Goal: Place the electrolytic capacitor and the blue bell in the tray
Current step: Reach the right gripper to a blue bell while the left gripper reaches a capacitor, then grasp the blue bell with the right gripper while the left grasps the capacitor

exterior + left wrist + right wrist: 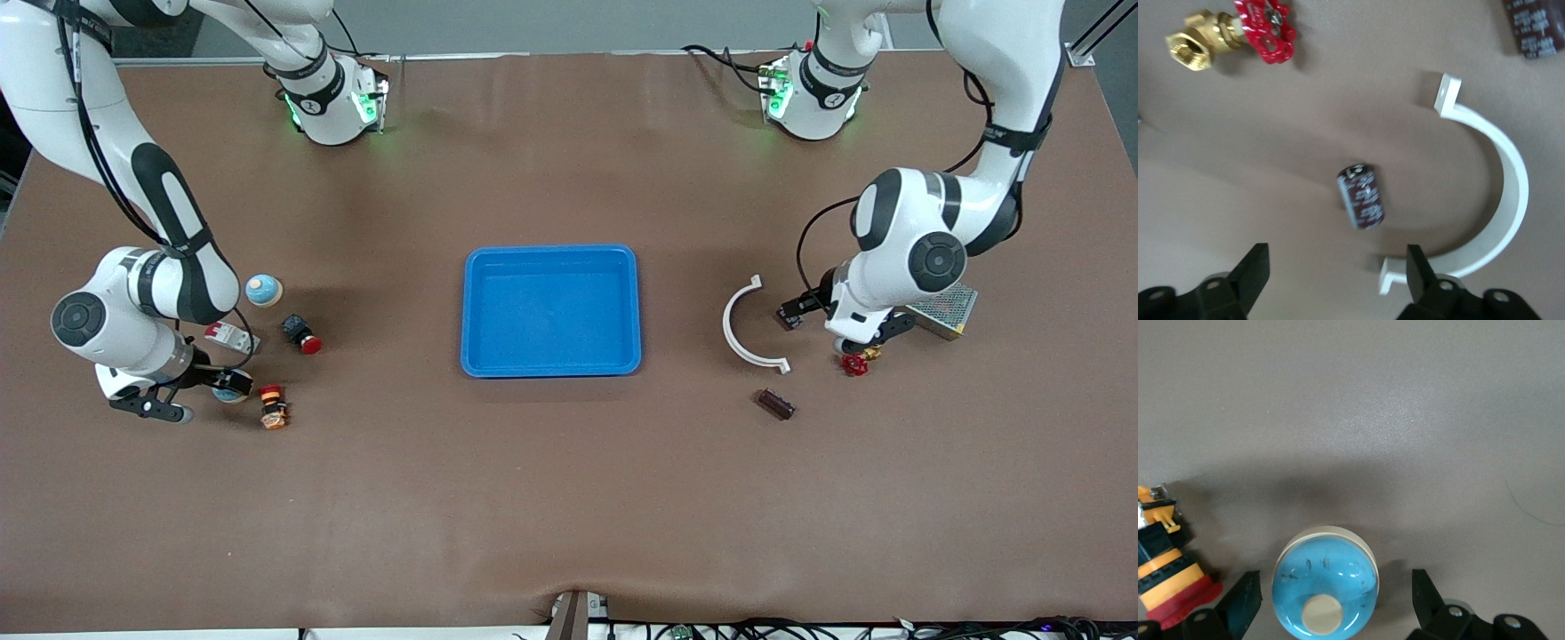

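From the front, the blue tray [550,310] sits mid-table. The left gripper [836,329] hangs low beside the white curved clamp [745,325]. An electrolytic capacitor [776,404] lies on its side nearer the camera than the clamp, its long axis slanting. The right gripper [191,391] is low over a blue bell [231,389]; a 2nd bell [263,290] stands farther from the camera.

In the left wrist view, the fingers [1253,268] are apart, a capacitor [1361,197] lying ahead of them, near a red-handled brass valve [1231,33].

In the right wrist view, spread fingers [1243,600] flank the upright bell [1325,584], beside a red-and-yellow pushbutton [1168,577].
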Available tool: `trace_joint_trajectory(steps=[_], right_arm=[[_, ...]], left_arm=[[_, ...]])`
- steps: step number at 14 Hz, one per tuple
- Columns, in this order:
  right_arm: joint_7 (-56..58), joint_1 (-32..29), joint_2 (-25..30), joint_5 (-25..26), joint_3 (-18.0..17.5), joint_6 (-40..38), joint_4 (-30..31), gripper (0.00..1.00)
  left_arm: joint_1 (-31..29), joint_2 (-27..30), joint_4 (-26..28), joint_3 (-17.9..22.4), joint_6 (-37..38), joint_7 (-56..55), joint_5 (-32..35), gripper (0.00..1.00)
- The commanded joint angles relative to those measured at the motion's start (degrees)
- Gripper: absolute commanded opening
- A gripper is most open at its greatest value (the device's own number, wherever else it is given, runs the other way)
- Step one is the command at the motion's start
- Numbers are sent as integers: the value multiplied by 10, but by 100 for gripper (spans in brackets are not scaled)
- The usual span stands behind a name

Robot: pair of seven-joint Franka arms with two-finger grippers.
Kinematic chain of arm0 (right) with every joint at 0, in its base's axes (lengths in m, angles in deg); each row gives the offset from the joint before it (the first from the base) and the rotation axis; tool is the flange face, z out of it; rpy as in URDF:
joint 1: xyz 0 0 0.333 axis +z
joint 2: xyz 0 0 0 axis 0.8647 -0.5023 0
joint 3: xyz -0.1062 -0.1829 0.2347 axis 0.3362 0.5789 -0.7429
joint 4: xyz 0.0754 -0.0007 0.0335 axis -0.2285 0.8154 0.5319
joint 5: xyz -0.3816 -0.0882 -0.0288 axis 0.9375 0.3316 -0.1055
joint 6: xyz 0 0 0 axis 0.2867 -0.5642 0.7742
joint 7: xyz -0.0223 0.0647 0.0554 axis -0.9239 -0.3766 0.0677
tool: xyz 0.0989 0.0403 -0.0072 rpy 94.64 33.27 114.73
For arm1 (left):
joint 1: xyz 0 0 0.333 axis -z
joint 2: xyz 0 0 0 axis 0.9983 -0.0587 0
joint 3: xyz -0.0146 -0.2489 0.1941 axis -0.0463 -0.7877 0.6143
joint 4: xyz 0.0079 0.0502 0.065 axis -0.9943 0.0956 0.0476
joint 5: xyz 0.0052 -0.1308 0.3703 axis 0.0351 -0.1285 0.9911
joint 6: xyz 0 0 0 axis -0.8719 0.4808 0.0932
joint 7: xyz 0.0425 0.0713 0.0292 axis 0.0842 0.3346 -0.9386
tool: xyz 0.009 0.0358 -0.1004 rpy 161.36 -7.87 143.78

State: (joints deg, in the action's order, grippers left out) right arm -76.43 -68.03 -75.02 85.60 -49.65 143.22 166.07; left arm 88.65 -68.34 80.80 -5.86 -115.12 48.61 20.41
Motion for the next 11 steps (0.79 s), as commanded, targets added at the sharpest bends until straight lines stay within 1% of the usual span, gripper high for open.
trace_joint_trajectory(steps=[1,2,3,4,6,8,9,11], right_arm=[[5,-7,-1,5,-7,-4,-2,43],[4,-7,-1,4,-7,-4,-3,16],[4,-6,0,4,-7,-4,-3,2],[4,-5,0,4,-8,-4,-3,0],[4,-3,3,4,-8,-17,-5,0],[-1,5,19,-1,-11,-78,-27,0],[-11,10,29,-5,-13,-121,-41,0],[-75,18,51,-12,-24,-195,-72,0]], left_arm=[[7,-29,3,-2,-45,-36,-7,81],[11,-37,3,-1,-53,-39,-7,80],[11,-41,5,-1,-60,-39,-6,78],[11,-45,5,-1,-62,-39,-5,77],[10,-55,5,0,-67,-39,-3,74],[10,-62,7,0,-75,-39,-3,68],[10,-63,7,0,-75,-39,-3,58],[9,-68,6,0,-75,-39,-1,35]])
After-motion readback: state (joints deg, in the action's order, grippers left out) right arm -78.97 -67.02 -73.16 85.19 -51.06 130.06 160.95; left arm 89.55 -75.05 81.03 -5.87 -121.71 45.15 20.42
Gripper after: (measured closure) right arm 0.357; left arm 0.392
